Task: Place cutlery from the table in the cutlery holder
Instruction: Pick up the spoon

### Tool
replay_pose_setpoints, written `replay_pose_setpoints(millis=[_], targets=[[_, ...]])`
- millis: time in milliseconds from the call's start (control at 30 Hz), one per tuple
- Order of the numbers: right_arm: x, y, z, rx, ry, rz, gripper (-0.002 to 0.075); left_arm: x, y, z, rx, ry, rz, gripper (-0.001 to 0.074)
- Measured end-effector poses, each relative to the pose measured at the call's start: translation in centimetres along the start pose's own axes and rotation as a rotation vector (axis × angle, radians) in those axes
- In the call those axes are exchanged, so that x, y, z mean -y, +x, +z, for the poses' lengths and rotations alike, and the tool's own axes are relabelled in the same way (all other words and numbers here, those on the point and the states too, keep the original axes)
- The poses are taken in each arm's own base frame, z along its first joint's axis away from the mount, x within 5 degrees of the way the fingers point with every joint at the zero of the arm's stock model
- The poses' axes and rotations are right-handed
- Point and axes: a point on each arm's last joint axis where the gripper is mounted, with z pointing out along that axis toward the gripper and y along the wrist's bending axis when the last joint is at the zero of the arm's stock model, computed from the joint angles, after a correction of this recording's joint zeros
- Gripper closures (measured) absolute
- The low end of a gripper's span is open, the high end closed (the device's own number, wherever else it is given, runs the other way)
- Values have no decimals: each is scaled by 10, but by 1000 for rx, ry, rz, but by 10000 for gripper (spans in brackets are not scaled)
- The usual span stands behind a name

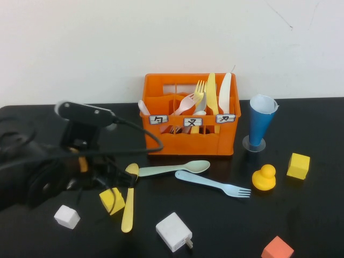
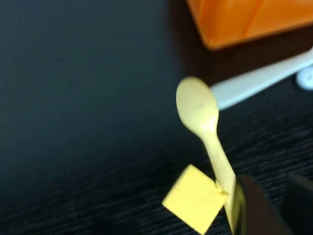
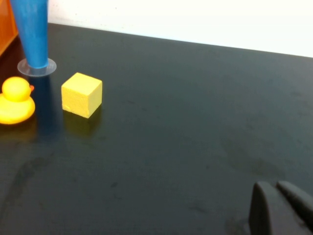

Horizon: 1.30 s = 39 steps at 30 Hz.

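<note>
Left tool [image 2: 261, 205] is well above the desk's [image 1: 215, 226] left front, jaws slightly open above the pale yellow spoon's [image 1: 129, 196] handle, yellow cube [image 1: 112, 200] touching alongside. Mint-green spoon [image 1: 174, 168] and light blue fork [image 1: 212, 184] lie before the cutlery holder [image 1: 189, 141]. Right tool [image 3: 281, 208]: pressed together, right side.

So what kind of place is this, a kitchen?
Probably a robot practice table, not a kitchen: toy cutlery beside an orange cutlery holder, a rubber duck, and a robot's left hand over them.
</note>
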Motion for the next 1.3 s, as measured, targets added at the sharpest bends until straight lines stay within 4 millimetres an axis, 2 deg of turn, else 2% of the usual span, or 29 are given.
replay_pose_setpoints(millis=[133, 200, 467, 700, 967, 1167, 1233, 1300], targets=[[0, 0, 0, 0, 0, 0, 730, 5, -10, 20, -86, -9, -41, 468], [0, 0, 0, 0, 0, 0, 730, 8, -17, 31, -130, -19, -49, 426], [0, 0, 0, 0, 0, 0, 730, 15, -29, 96, -375, -93, -45, 398], [0, 0, 0, 0, 0, 0, 730, 19, -27, 132, -486, -103, -7, 397], [0, 0, 0, 0, 0, 0, 730, 10, -20, 144, -546, -63, -93, 397], [0, 0, 0, 0, 0, 0, 730, 10, -20, 146, -570, -42, -84, 398], [0, 0, 0, 0, 0, 0, 730, 10, -19, 147, -578, -38, -68, 414], [0, 0, 0, 0, 0, 0, 730, 9, -19, 148, -582, -36, -51, 484]])
